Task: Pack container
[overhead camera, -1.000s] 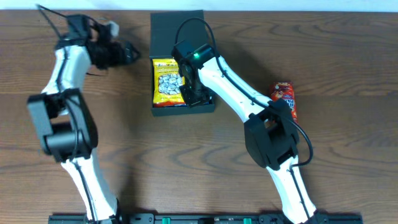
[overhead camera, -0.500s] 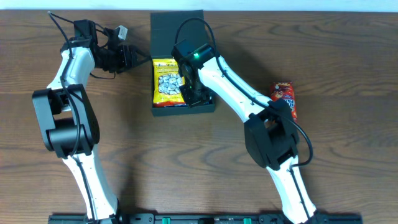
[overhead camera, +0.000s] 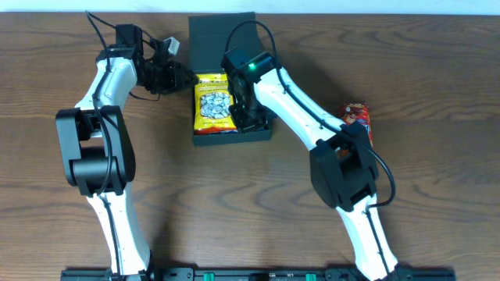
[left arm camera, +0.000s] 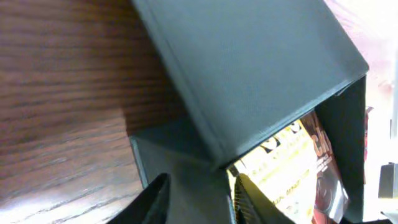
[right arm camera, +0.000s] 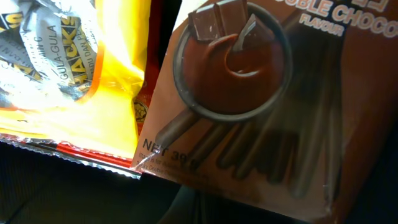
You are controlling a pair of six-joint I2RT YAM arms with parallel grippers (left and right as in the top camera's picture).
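The black container (overhead camera: 232, 137) stands at the table's back centre with its lid (overhead camera: 221, 35) folded back. A yellow snack packet (overhead camera: 212, 101) lies in its left half. My left gripper (overhead camera: 186, 78) is at the box's left wall. In the left wrist view that gripper (left arm camera: 199, 196) is open and straddles the wall, one finger (left arm camera: 155, 202) outside and the other beside the yellow packet (left arm camera: 292, 168). My right gripper (overhead camera: 251, 115) is down inside the box. It is shut (right arm camera: 211, 208) against a brown chocolate packet (right arm camera: 249, 93). Whether it pinches the packet is hidden.
A red snack packet (overhead camera: 356, 125) lies on the wooden table to the right of the box, beside my right arm's elbow. The lid (left arm camera: 249, 62) lies folded back behind the box. Both arm bases sit at the table's front edge.
My left arm has swung right from the table's back left to the box's left wall, and its jaws have narrowed. My right gripper has stayed inside the box.
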